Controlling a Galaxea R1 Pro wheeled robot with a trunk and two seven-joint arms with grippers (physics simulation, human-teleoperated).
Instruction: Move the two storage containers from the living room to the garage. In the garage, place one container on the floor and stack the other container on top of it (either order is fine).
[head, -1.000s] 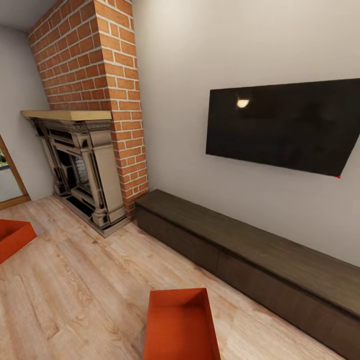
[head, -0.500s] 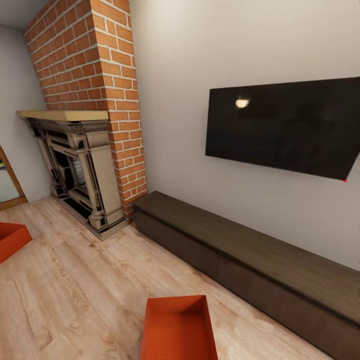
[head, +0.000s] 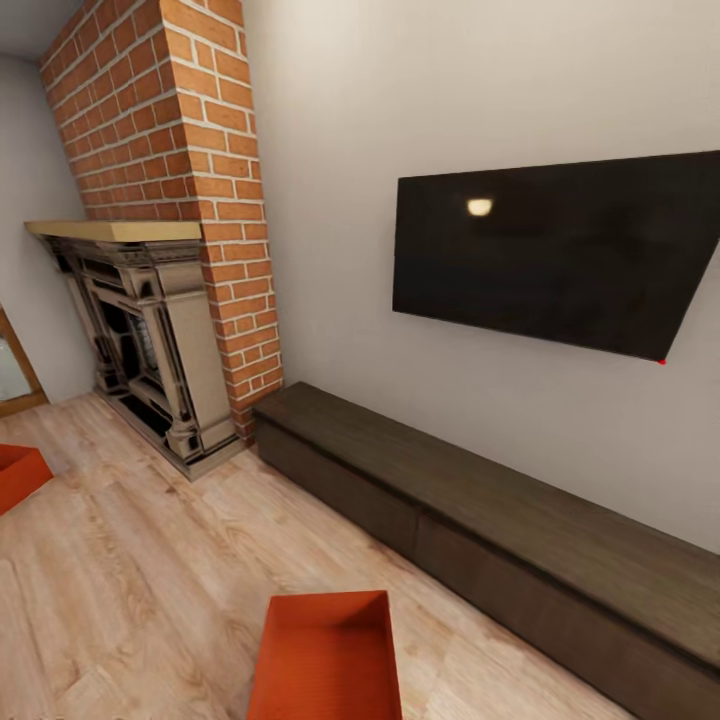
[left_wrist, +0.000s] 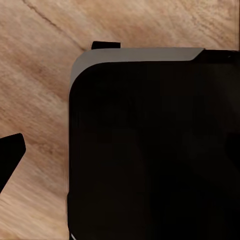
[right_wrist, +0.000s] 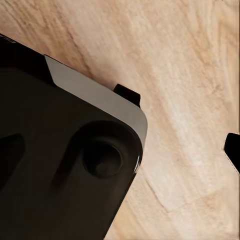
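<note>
I cannot tell how either set of jaws stands: each wrist view gives me dark robot body over light plank flooring, with only slivers of black finger at the edges. One storage container (head: 325, 655) sits on the wood in front of the long dark cabinet (head: 480, 510), its long axis running away from me, roughly centred between my arms. The second container (head: 18, 472) lies well apart, toward the fireplace (head: 140, 340).
</note>
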